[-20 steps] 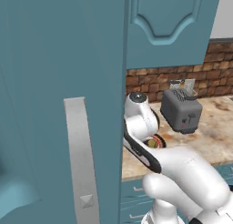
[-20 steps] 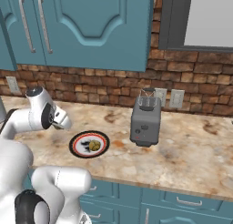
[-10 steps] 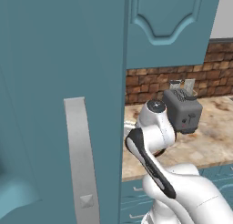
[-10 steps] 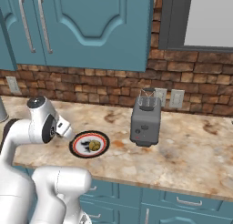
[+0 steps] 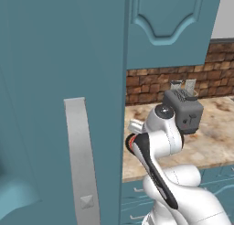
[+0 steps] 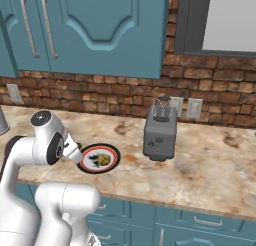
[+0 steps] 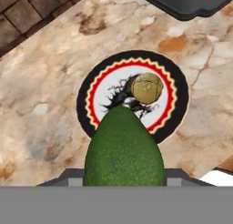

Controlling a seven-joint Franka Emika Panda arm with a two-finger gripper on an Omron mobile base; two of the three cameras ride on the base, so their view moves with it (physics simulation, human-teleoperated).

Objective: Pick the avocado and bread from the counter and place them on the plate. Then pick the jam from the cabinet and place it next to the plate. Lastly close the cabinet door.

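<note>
Now pinching the avocado (image 7: 124, 148) at the bottom centre of the hand view, carrying it above the plate (image 7: 175, 79) for setting down. Lying already on the plate's white centre, the bread (image 7: 147, 88). Standing wide open at left, the cabinet door (image 5: 59, 82), awaiting the jam errand.

A finely pebbled, matt green skin is shown on the avocado (image 7: 124, 148). The counter (image 7: 41, 104) is rendered as polished marbled stone, beige with rusty blotches. A smooth glazed look is given to the plate (image 7: 174, 89), with black, red and white bands. The bread (image 7: 146, 88) is seen with a rough, crusty tan surface. The cabinet door (image 5: 55, 59) is finished in smooth satin teal paint, and its handle (image 5: 82, 160) in brushed grey metal. Rough brick is laid along the back wall (image 6: 100, 92). The toaster (image 6: 160, 132) is cased in matt dark grey.
</note>
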